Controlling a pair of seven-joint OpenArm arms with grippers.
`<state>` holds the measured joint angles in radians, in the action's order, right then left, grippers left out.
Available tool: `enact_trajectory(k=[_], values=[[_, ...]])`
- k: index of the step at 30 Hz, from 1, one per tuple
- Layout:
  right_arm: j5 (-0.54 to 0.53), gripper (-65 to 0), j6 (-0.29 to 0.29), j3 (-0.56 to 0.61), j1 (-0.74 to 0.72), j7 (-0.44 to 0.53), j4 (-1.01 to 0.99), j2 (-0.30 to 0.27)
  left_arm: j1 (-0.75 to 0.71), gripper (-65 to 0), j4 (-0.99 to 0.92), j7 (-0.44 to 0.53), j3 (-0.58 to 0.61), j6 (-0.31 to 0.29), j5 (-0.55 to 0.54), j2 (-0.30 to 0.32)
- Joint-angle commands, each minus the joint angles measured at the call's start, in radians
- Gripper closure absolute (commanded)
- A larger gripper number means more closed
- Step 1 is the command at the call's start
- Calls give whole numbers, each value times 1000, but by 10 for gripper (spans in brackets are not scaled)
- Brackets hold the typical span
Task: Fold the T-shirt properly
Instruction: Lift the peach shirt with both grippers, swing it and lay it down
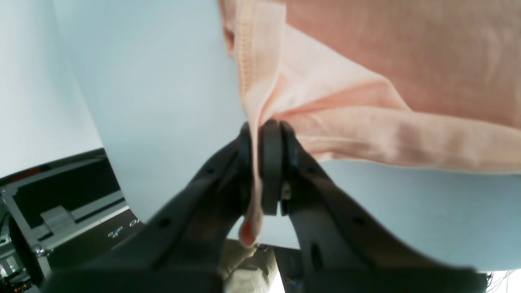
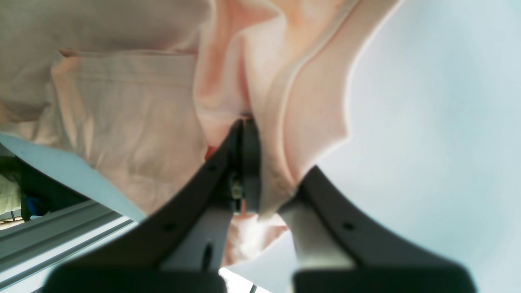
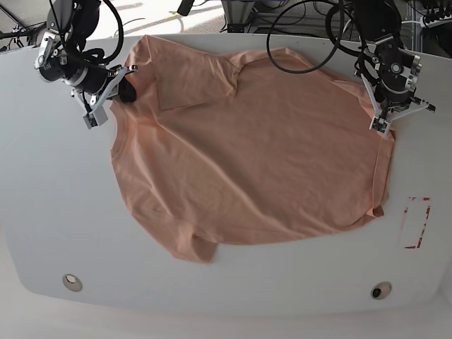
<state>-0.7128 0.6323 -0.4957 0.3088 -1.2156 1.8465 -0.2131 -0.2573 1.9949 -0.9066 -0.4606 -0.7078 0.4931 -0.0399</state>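
The left gripper (image 1: pixel 260 171), black and two-fingered, is pinched tight on a gathered hem of the soft salmon-peach cotton T-shirt (image 3: pixel 247 155); in the left wrist view a thin fold of cloth runs straight down between the pressed pads and pokes out below them. The right gripper (image 2: pixel 246 162) is likewise pressed together on a bunched edge of the shirt, a seamed border draping over one finger.

In the base view the right gripper sits at the garment's collar-and-sleeve end on the view's left; the left gripper holds the hem end on the view's right; so the shirt's long axis runs between the two claws, and its bulk lies nearer the camera than both.

The shirt's far edge is held up by both grippers and the rest lies rumpled on the white rounded table (image 3: pixel 56 212), one sleeve flap doubled over near the top, a lower corner curled near the front. Judging from this, the coming fold would carry the far edge toward the near one; bare tabletop lies ahead of the shirt, with a red-outlined rectangle marker (image 3: pixel 415 222) just beside the hem corner.
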Motion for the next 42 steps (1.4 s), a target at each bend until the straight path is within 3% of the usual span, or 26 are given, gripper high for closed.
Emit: enact_trajectory(k=[1, 7, 15, 25, 31, 36, 42], values=[[-20, 0, 7, -4, -9, 15, 38, -10, 3, 0, 19, 13, 0, 10, -3, 7], [-15, 0, 7, -4, -101, 15, 34, -50, 112, 0, 20, 13, 6, 10, 2, -39], [-18, 0, 7, 1, -331, 15, -57, -148, 396, 0, 17, 11, 6, 10, 11, -84], [-18, 0, 45, 19, -719, -16, -210, -294, 789, 0, 2, 10, 138, 10, 207, -85], [-20, 0, 45, 176, -985, -20, -316, -394, 1019, 0, -44, 10, 139, 10, 264, -81], [-15, 0, 45, 289, -1170, -22, -348, -434, 1166, 0, -52, 10, 141, 10, 269, -70], [-18, 0, 45, 437, -1425, -22, -469, -452, 1323, 0, -142, 10, 202, 10, 275, 7]])
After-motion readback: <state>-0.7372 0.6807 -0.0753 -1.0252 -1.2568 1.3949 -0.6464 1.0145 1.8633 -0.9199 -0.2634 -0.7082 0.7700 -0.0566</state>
